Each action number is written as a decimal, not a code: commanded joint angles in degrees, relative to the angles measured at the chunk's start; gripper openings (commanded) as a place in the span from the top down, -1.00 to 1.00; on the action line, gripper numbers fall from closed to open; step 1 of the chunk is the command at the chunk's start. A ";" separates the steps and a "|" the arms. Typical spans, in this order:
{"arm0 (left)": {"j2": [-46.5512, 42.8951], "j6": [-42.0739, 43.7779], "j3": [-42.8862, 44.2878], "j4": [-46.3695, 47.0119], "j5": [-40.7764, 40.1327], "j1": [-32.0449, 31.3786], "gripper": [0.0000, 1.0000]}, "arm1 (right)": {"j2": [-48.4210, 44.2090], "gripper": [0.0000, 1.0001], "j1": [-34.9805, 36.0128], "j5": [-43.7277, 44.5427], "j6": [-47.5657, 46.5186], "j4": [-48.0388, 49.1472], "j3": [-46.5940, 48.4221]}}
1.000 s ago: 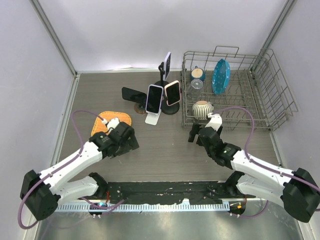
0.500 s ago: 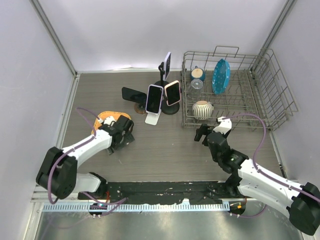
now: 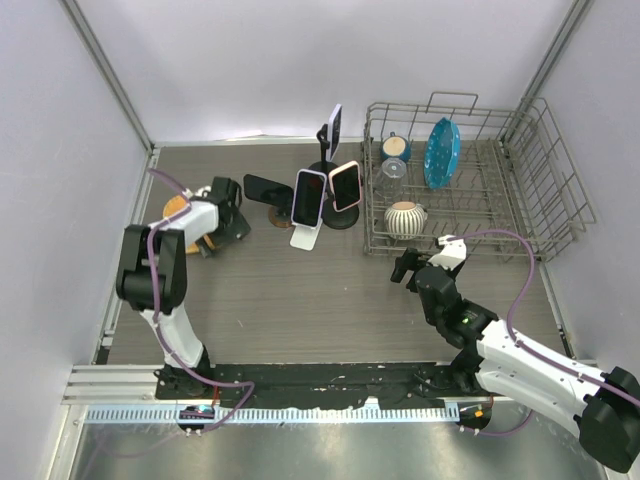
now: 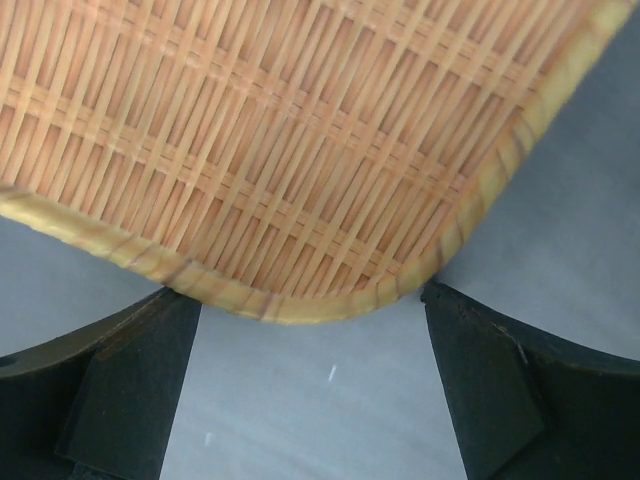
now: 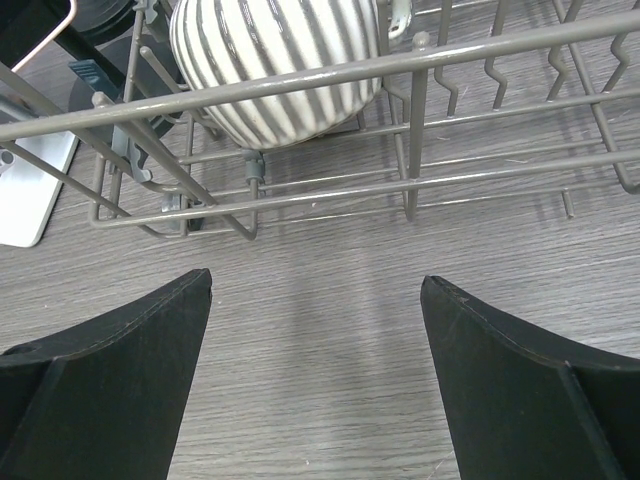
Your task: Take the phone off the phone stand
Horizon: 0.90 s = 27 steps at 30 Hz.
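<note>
A white-cased phone leans on a white stand at mid table. A pink-cased phone sits on a black stand beside it, and a third phone is on a separate black stand behind. A black phone lies to the left. My left gripper is open, left of the black phone, over an orange woven mat. The mat fills the left wrist view ahead of the open gripper. My right gripper is open and empty in front of the dish rack; it also shows in the right wrist view.
The wire dish rack at the back right holds a striped bowl, a blue plate and cups. The right wrist view shows the bowl behind the rack wires and a corner of the white stand. Grey walls enclose the table.
My left arm has moved a little left and toward the back of the table, its gripper now near the black phone. The mat shows farther left. My right gripper moved slightly right.
</note>
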 commanded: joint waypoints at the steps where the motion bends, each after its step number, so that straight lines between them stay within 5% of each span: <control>1: 10.35 9.45 10.73 0.75 0.91 6.12 -1.00 | -0.13 -0.82 -0.27 2.31 -0.13 3.33 -0.14; 7: 20.56 15.77 27.62 -5.58 0.94 9.56 -1.00 | 0.04 -0.82 -0.36 2.40 -0.22 3.77 -0.49; 12: 18.81 17.19 30.02 -6.11 -0.03 11.30 -1.00 | 0.48 -0.82 -0.45 2.49 -0.30 3.86 -0.49; 27: -14.31 4.54 3.59 2.76 8.22 12.72 -0.99 | -5.49 -0.81 -0.45 1.70 -0.30 4.30 -2.34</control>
